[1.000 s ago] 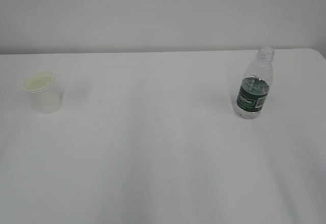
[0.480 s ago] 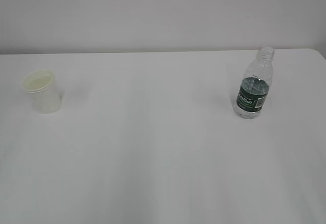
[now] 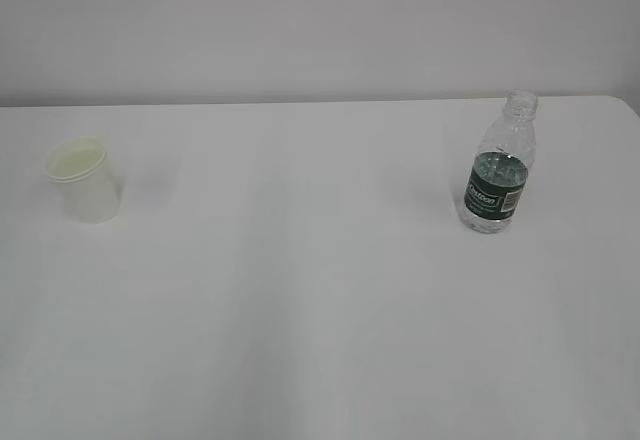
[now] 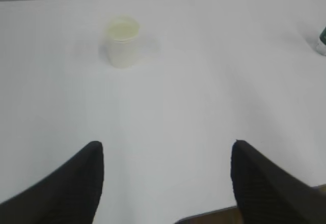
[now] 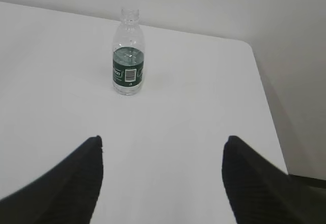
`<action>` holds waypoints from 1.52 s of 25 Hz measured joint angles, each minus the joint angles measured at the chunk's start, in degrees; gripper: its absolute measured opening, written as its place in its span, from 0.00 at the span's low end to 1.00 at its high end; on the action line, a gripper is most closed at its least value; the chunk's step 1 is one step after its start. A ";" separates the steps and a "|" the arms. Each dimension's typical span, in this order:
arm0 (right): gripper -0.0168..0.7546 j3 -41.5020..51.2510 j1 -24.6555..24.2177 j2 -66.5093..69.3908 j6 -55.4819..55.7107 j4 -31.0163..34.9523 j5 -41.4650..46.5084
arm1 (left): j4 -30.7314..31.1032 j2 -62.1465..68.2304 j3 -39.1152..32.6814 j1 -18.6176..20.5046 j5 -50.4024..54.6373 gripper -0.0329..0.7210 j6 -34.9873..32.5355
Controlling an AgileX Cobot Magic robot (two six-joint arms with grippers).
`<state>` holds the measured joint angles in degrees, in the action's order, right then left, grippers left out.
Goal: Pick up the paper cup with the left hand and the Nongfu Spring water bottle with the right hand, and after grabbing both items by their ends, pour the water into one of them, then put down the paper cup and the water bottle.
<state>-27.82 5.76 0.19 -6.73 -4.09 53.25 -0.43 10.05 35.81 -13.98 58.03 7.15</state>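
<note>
The white paper cup [image 3: 86,182] stands upright at the table's left, its cream inside showing; the left wrist view has the paper cup [image 4: 123,43] far ahead and a little left. My left gripper [image 4: 166,145] is open and empty, well short of it. The capless Nongfu Spring water bottle [image 3: 500,165] stands upright at the right, green label around its middle, clear water inside. In the right wrist view the bottle [image 5: 128,53] is far ahead, slightly left of my right gripper [image 5: 163,140], which is open and empty. Neither arm shows in the exterior view.
The white table [image 3: 300,290] ends at a right edge [image 5: 265,96] well to the right of the bottle. Its near edge [image 4: 214,215] lies just under my left gripper. A pale wall rises behind the table.
</note>
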 joint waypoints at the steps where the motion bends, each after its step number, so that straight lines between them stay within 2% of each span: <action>1: 0.74 -0.48 0.00 -0.23 0.00 0.00 1.39 | -0.12 0.00 -0.57 0.00 0.28 0.78 0.00; 13: 0.74 -1.70 0.00 -0.90 0.23 -0.14 13.21 | -0.20 0.00 -4.84 0.00 3.33 0.77 -0.18; 25: 0.74 -1.60 0.00 -1.13 0.23 -0.14 13.83 | -0.20 -0.42 -5.54 0.00 4.32 0.76 -0.40; 33: 0.74 -1.60 0.00 -1.13 0.12 -0.14 13.83 | -0.20 -9.11 -5.54 0.00 4.42 0.75 -0.40; 38: 0.74 -1.60 0.00 -1.13 0.12 -0.04 13.87 | -0.20 -9.81 -5.54 0.00 4.68 0.74 -0.40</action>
<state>-29.42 5.76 -0.94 -6.61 -4.12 67.12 -0.63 0.24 30.26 -13.98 62.71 6.75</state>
